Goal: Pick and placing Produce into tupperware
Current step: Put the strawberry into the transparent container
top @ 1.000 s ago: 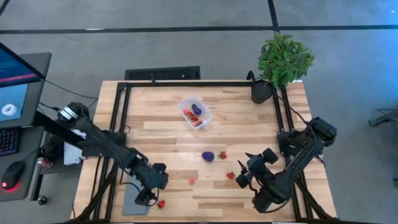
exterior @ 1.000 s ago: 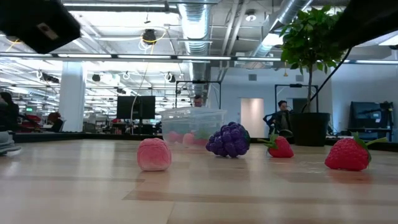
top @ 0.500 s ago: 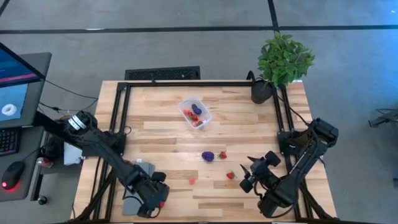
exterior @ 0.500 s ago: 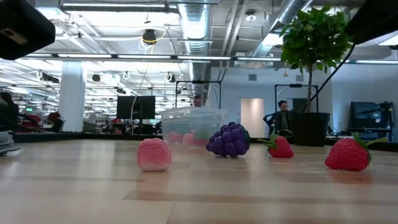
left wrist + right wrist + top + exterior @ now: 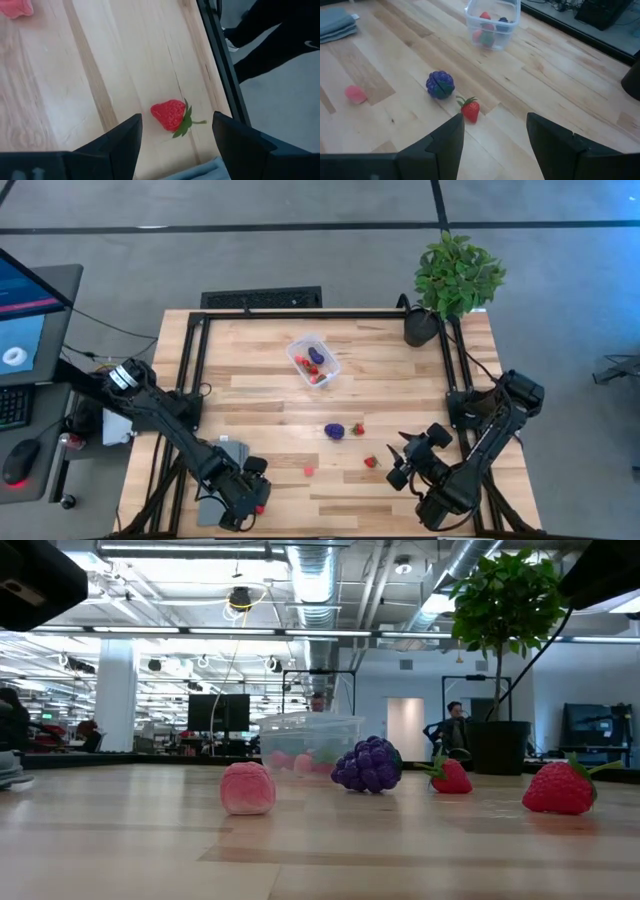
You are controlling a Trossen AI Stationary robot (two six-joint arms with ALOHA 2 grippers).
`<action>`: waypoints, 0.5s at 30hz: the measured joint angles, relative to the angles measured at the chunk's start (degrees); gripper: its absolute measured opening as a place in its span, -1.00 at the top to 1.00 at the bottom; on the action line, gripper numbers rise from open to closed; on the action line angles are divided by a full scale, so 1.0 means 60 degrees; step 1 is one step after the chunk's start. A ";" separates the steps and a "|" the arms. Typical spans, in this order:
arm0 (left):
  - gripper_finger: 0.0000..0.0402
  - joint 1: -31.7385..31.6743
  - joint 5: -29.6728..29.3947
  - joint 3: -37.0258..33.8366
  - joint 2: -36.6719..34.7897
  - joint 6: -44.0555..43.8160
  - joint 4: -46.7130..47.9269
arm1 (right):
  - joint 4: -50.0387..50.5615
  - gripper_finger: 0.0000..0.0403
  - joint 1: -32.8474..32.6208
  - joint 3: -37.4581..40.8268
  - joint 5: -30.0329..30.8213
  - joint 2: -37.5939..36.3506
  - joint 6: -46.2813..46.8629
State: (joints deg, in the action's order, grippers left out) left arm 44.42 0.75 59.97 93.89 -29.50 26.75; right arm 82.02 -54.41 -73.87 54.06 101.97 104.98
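In the left wrist view, my left gripper (image 5: 177,137) hangs open over a red strawberry (image 5: 170,114) that lies on its side by the table's near edge; a finger stands on either side of it and neither touches. In the high view that gripper (image 5: 250,502) is at the near left. My right gripper (image 5: 397,460) waits open at the near right, beside another strawberry (image 5: 370,462). A purple grape cluster (image 5: 334,431), a third strawberry (image 5: 358,428) and a pink piece (image 5: 308,471) lie mid-table. The clear tupperware (image 5: 314,360) stands farther back with several pieces inside.
A grey folded cloth lies at the near left corner, right beside my left gripper. A potted plant (image 5: 455,275) stands at the far right corner. Black frame rails (image 5: 195,370) run along the table's sides. Bare wood lies between the tupperware and the loose produce.
My left gripper has swung toward the table's near edge and come down, and now stands over the strawberry there. Its fingers have stayed open. The produce and the tupperware have not moved.
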 joint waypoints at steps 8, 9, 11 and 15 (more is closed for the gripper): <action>-0.15 -0.0058 0.0011 -0.0033 0.0001 0.0248 -0.0052 | 0.0007 -0.19 -0.0080 0.0000 0.0000 0.0000 -0.0001; -0.15 -0.0059 0.0026 -0.0033 0.0060 0.0320 -0.0060 | 0.0009 -0.19 -0.0080 0.0000 0.0000 0.0000 -0.0001; -0.15 -0.0076 0.0237 -0.0030 0.0259 0.0398 -0.0117 | 0.0015 -0.19 -0.0076 0.0000 0.0004 0.0000 -0.0001; -0.15 -0.0076 0.0828 -0.0026 0.0739 0.0429 -0.0163 | 0.0029 -0.19 -0.0080 0.0004 0.0000 0.0000 0.0002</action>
State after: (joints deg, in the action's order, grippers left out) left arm 43.97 5.72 59.81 98.32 -26.92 25.77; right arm 82.19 -54.89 -73.84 54.06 101.97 104.99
